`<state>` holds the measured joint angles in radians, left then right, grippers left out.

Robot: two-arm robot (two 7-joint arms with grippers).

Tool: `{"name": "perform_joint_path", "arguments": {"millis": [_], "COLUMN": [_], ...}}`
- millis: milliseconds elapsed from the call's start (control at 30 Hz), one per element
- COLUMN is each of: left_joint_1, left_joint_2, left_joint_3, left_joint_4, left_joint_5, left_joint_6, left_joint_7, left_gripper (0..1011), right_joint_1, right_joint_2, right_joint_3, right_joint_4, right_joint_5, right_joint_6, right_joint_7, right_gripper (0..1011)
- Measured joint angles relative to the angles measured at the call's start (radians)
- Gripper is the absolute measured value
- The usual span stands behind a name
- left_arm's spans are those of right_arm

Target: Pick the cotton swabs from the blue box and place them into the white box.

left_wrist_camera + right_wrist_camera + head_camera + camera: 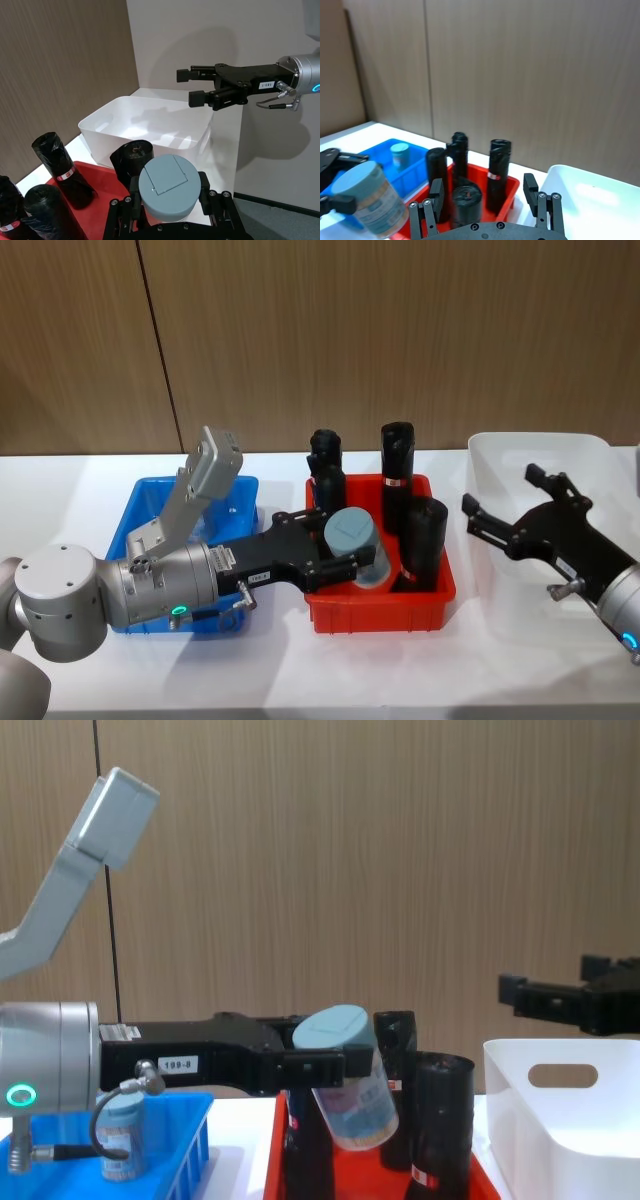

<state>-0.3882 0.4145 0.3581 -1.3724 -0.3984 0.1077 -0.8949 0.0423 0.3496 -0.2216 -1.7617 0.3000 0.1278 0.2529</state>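
Jaws of the left gripper (345,540) clamp a small clear plastic tub of cotton swabs (352,532), pale blue-grey lid tilted, above the red plastic tray (380,612) of black rolls (397,465). A second tub (125,1135) stands in the bright blue slotted basket (140,505). The right gripper (503,490) hovers open-jawed over the plain white plastic bin (485,570).
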Motion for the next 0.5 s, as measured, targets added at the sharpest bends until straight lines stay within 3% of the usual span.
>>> {"name": "perform_joint_path", "arguments": {"millis": [500], "left_joint_1": [-0.001], "left_joint_2": [0.0], "left_joint_3": [0.0], "left_joint_4": [0.001], "left_joint_5": [0.0], "left_joint_6": [-0.001], "left_joint_7": [-0.002], "left_gripper": [669], "right_joint_1": [0.058], "right_joint_2": [0.025], "right_joint_3": [-0.006], "right_joint_4": [0.015], "right_joint_5": [-0.018], "right_joint_6": [0.107], "right_joint_7": [0.207], "right_gripper": [1002]}}
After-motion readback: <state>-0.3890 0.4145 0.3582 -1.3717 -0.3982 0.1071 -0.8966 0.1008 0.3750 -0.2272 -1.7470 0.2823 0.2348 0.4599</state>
